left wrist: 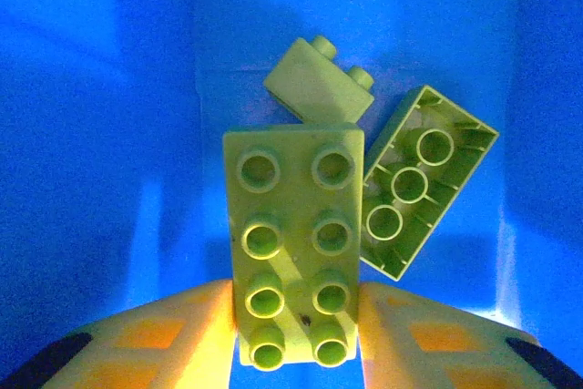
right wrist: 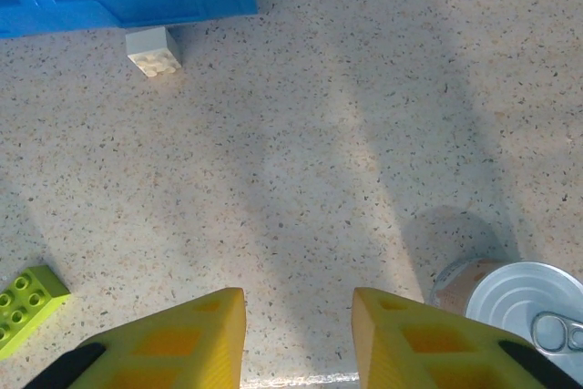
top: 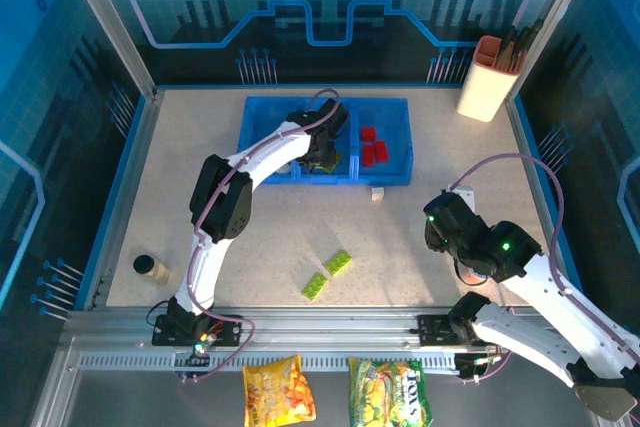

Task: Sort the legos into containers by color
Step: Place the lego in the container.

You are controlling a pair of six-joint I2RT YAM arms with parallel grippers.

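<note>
The desk (top: 420, 277) is beige, finely speckled dark. At 12 o'clock the tray (top: 258, 122) is translucent blue, with red bricks (top: 372, 147) at its 3 o'clock end. Toward 6 o'clock lie lime bricks (top: 327, 274), and at the tray's 5 o'clock a cream brick (top: 377, 194). The cup (top: 484, 82) at 1 o'clock is white and orange. The left hand (left wrist: 293, 293) and right hand (right wrist: 297, 302) are yellow with orange squares; the held brick (left wrist: 293, 216) is lime.

Inside the tray (left wrist: 91, 134), a long brick (left wrist: 293, 225) sits between the jaws of the left gripper (left wrist: 296, 302), two bricks (left wrist: 319, 88) just beyond. Ahead-left of the right gripper (right wrist: 299, 316), a square brick (right wrist: 153, 50) lies just beside the tray.
</note>
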